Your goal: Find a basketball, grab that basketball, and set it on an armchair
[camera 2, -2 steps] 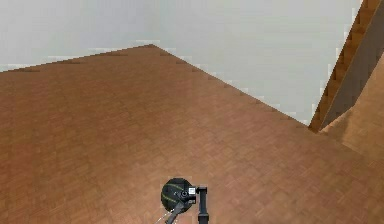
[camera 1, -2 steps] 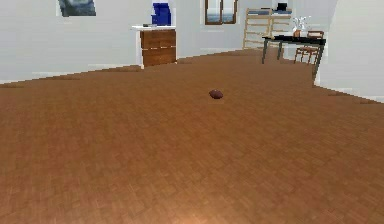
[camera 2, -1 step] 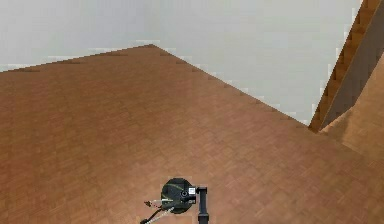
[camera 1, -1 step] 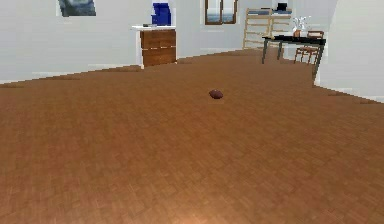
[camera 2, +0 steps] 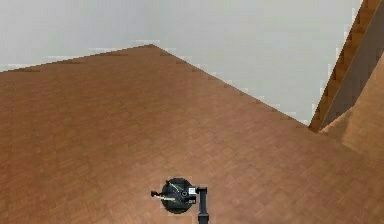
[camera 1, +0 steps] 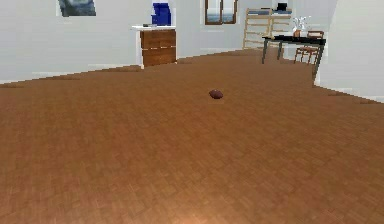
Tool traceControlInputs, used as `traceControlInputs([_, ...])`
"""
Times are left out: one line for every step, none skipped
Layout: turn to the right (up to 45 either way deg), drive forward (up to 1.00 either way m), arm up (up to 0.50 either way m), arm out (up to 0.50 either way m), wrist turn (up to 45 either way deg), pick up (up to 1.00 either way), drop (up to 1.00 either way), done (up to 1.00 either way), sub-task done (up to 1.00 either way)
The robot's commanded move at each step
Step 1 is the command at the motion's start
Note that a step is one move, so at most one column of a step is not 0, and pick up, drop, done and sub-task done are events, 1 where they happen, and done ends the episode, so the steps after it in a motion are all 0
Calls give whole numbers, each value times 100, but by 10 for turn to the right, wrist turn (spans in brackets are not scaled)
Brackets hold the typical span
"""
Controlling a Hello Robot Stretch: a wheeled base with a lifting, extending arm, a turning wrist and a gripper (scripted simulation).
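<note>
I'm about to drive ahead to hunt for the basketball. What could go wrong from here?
1. The small dark lump on the floor ahead is too small to identify; it may not be the basketball.
2. The chair by the dark table could be mistaken for an armchair.
3. The white wall juts in at the forward view's right; a wide turn there might clip it.

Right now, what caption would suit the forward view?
Small dark object on wood floor, dresser and black table beyond.
</note>
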Motion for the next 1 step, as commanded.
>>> traceControlInputs([0,0,0,0,240,0,0,0,0])
